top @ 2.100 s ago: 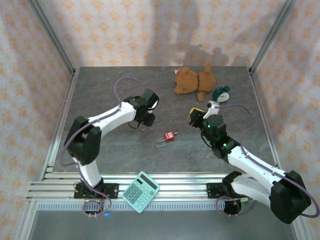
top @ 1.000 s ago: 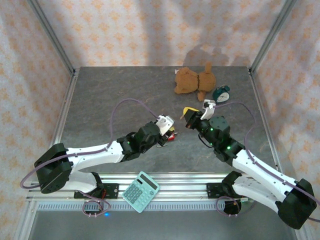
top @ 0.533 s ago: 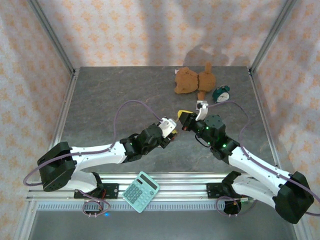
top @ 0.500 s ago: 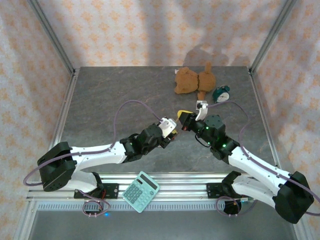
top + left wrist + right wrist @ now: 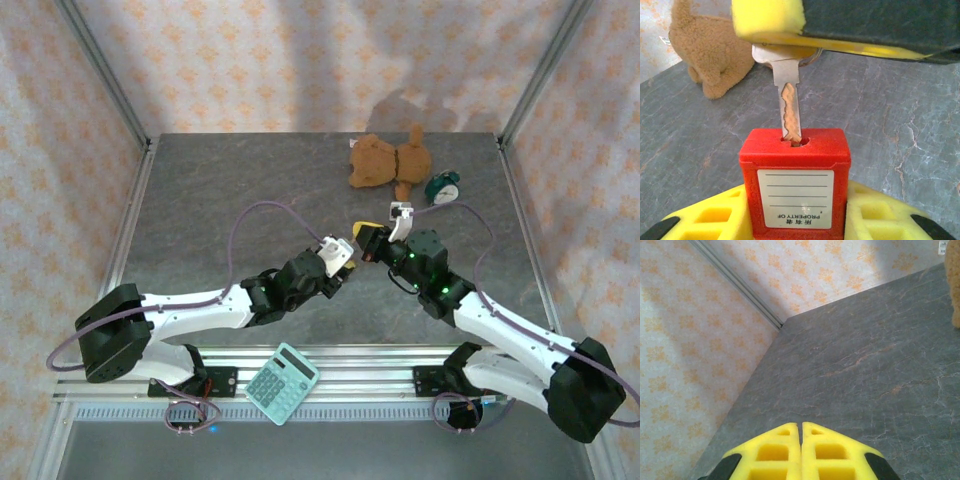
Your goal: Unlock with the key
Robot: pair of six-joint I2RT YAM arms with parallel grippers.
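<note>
The task is sitting roughly at its midpoint, by my reading. The left tool [image 5: 796, 222] is clamping the red padlock [image 5: 795, 175] by its sides between its yellow fingers [image 5: 707, 217], partly closed to the width of the body, with the keyhole facing up toward the other arm. The right tool [image 5: 801, 440] is pinching the head of the key [image 5: 789, 95] with its pads pressed nearly together. Both are meeting above the middle of the tabletop [image 5: 220, 200], just near of the teddy bear [image 5: 385, 160].

The blade tip is entering the keyhole, but most of the toothed length is showing outside the body, so insertion is only beginning. The blade is standing close to in line with the slot.

What is remaining, as I judge it: pushing the key fully home, turning it, and getting the shackle to spring free. The shackle is lying hidden behind the lock body, so I cannot tell its condition.
</note>
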